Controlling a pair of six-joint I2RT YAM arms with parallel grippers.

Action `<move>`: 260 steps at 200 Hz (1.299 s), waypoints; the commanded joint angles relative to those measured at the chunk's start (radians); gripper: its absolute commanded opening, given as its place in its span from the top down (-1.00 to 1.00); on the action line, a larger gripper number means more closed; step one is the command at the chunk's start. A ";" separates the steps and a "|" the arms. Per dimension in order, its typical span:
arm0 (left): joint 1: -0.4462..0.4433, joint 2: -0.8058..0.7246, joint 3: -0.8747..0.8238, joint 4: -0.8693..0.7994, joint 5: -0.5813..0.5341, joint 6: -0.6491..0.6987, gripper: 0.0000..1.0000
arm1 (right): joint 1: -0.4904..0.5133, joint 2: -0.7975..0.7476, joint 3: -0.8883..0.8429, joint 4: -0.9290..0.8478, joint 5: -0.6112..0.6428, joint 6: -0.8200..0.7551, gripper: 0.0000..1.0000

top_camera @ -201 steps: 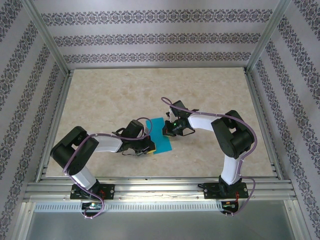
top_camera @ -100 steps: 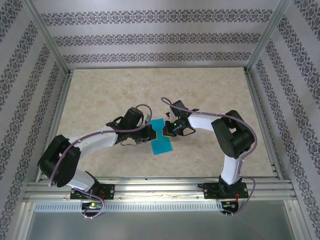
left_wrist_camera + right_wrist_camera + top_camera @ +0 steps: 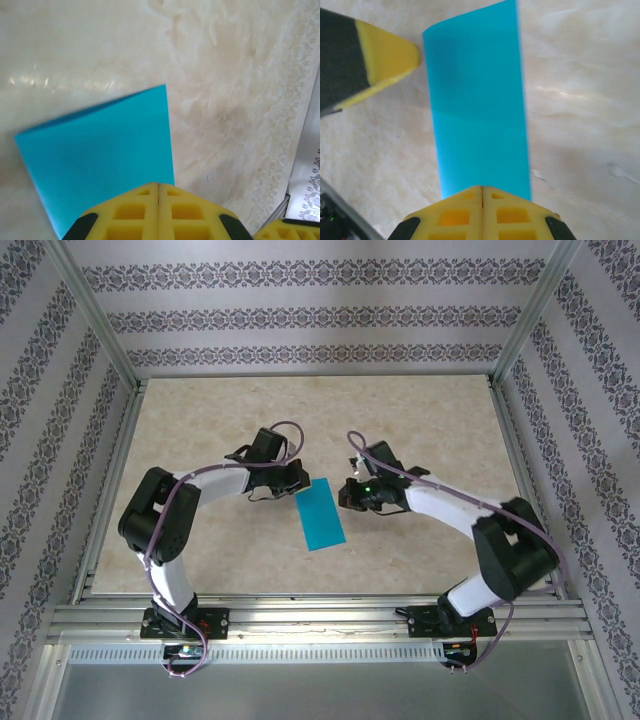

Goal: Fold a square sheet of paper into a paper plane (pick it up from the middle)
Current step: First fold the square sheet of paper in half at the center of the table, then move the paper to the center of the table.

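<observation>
From above, the left gripper [image 3: 298, 483] has swung up from the sheet's [image 3: 320, 518] left edge to its far corner over the last second. The right gripper [image 3: 345, 496] has backed off towards 3 o'clock. The sheet now lies uncovered on the table [image 3: 420, 430] as a narrow rectangle, flat and held by nobody. I take that to mean the first half-fold is pressed and the nose folds are still to come. It sits at 5 o'clock from the left gripper and 7 o'clock from the right one, close beside both. In the left wrist view the yellow fingers [image 3: 140, 207] are pressed together with nothing between them, and the sheet [image 3: 100, 150] spreads from 9 to 12 o'clock, its near edge passing under the tips. In the right wrist view the jaws are also together and empty. The sheet [image 3: 477, 115] runs straight out to 12 o'clock from beneath them, and the left gripper's tip [image 3: 390, 57] is at 10 o'clock, just beside the far corner. Whether either tip touches the paper I cannot tell.
</observation>
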 commanded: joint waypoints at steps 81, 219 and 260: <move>0.012 0.081 -0.127 0.111 -0.021 0.002 0.89 | -0.030 -0.039 -0.222 0.177 -0.172 0.210 0.56; 0.033 0.119 -0.131 0.164 0.023 0.017 0.88 | -0.001 0.062 -0.207 0.153 -0.158 0.244 0.31; 0.033 0.127 -0.103 0.143 0.029 0.029 0.88 | -0.031 0.076 -0.224 0.186 -0.194 0.227 0.30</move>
